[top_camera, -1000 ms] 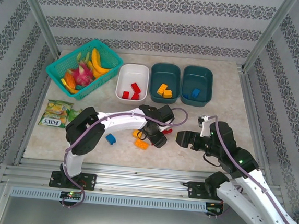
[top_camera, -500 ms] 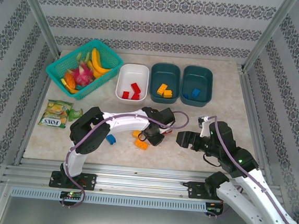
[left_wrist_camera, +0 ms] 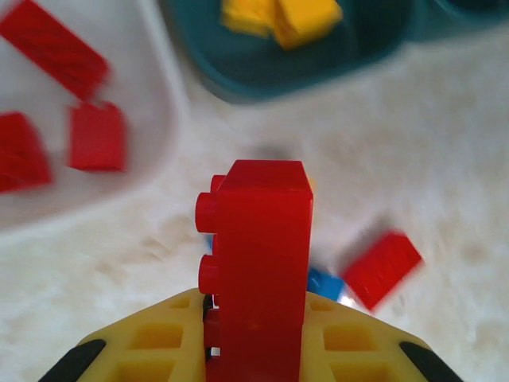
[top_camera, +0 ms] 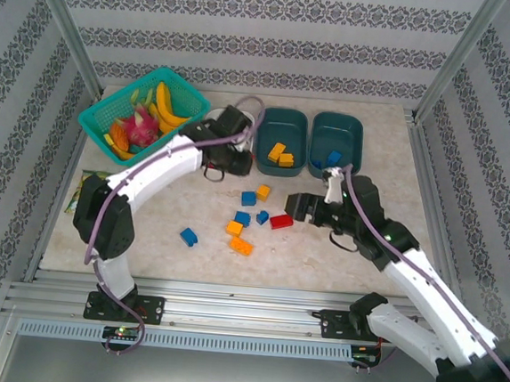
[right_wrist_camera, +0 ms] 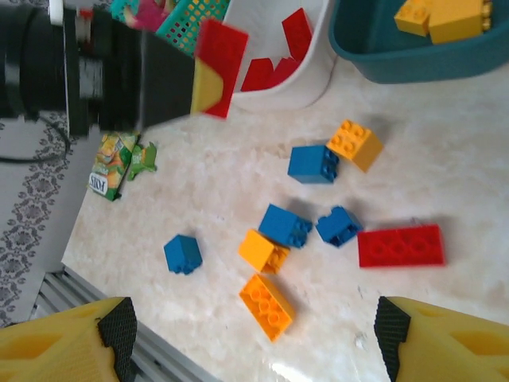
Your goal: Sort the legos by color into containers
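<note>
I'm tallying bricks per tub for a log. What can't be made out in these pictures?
- White tub: red bricks uncountable; cropped by right wrist view's top edge, blurred in left wrist view.
- Left pincer: fingertips covered by the held red brick, left wrist view.
- Right-hand teal tub: blue bricks too small, top view.

Red brick [left_wrist_camera: 258, 270] standing out against pale marbled table [left_wrist_camera: 445, 159]; white tub [left_wrist_camera: 169, 119] holding red bricks [left_wrist_camera: 95, 137]; dark teal tub [left_wrist_camera: 238, 76] holding orange-yellow bricks [left_wrist_camera: 306, 16].

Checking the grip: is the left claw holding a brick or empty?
Holding: a red brick stands clamped in the left claw, between its yellow fingers.
</note>
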`<state>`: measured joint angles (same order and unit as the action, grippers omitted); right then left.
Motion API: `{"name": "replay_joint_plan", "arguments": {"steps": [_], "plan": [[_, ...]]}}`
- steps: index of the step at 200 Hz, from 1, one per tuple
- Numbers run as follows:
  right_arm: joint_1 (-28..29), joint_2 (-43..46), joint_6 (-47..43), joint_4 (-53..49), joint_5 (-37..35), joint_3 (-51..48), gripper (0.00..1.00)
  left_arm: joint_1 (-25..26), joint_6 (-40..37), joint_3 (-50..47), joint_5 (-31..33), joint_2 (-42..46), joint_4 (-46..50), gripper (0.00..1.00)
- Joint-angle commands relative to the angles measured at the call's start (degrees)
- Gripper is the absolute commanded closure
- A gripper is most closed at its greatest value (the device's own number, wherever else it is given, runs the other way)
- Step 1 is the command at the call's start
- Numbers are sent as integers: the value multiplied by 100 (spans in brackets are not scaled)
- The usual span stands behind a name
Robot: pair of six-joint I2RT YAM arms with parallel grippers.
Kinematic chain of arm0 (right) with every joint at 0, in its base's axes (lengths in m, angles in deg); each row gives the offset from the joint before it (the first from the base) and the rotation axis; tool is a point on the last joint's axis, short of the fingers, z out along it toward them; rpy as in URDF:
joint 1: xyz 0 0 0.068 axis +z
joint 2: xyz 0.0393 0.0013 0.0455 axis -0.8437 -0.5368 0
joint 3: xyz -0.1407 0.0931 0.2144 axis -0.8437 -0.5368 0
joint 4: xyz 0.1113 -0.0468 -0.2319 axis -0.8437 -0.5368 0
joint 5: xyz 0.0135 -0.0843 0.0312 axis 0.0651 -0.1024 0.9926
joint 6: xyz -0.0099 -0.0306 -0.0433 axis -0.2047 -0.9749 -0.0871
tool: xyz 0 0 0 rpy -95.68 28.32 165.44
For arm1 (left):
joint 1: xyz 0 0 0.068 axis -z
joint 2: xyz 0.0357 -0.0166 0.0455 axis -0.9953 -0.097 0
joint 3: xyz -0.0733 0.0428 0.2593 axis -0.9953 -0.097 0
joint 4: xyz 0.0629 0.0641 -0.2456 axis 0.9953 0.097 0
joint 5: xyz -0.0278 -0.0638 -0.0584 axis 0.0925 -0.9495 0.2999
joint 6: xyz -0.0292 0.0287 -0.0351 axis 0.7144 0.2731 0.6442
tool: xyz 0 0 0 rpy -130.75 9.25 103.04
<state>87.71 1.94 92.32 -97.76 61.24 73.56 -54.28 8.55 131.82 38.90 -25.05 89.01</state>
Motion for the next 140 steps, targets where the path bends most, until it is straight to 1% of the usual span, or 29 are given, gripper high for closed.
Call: {"name": "replay_joint_plan", "arguments": {"steps": [1,17,32,46,61,77,101,140], "plan": [[72,-625,-235,726,183,499,20,-411,379,661,34,-756,285,81],[87,-1059,-309,766,149,790,20,-690,421,1361,233,-1360,464,82],[68,-1370,-311,814,134,993,20,-900,431,2152,461,-1958,826,82],[59,-1613,-308,785,107,1163,20,-1012,402,2876,656,-2518,1179,82],[43,-1787,-314,825,91,1256,21,-1099,353,3403,781,-2954,1373,82],[11,-1913,-276,867,92,1309,20,-1190,428,3656,1074,-3213,1493,82],[-8,-2014,-226,875,117,1347,20,-1274,468,3764,1441,-3394,1542,81],[-76,-2076,-193,852,197,1268,20,-1268,466,3950,1575,-3730,1486,79]]}}
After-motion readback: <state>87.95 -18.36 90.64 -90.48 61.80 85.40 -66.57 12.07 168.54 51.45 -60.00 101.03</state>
